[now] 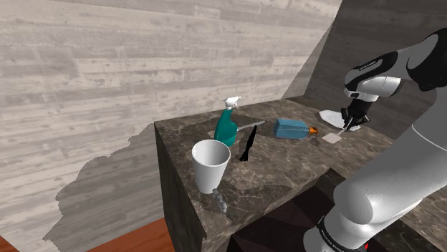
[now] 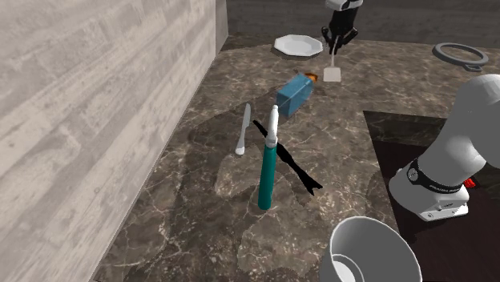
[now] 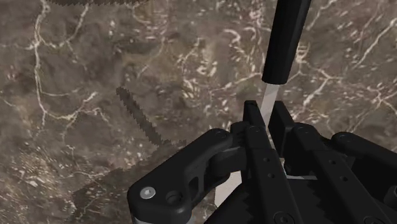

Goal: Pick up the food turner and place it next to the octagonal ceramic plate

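Your jaws clasp food turner (image 2: 333, 74) shaft; plate (image 2: 298, 45) just beside jaws. Pickup looks done; set-down, release left.

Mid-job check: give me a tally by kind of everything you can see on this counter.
Utensils: 3 (turner, in the tool; knife; black utensil)
Dishes: 2 (plate, cup)
Containers: 2 (spray bottle, blue box)
Rings: 1 (grey ring)
Other: 1 (small grey object)
Total: 9

The gripper (image 3: 266, 122) is black; the turner (image 3: 286, 44) has a black handle and white blade. Under the gripper is a brown, white-veined counter (image 3: 95, 83); near it, a white plate (image 2: 298, 45).
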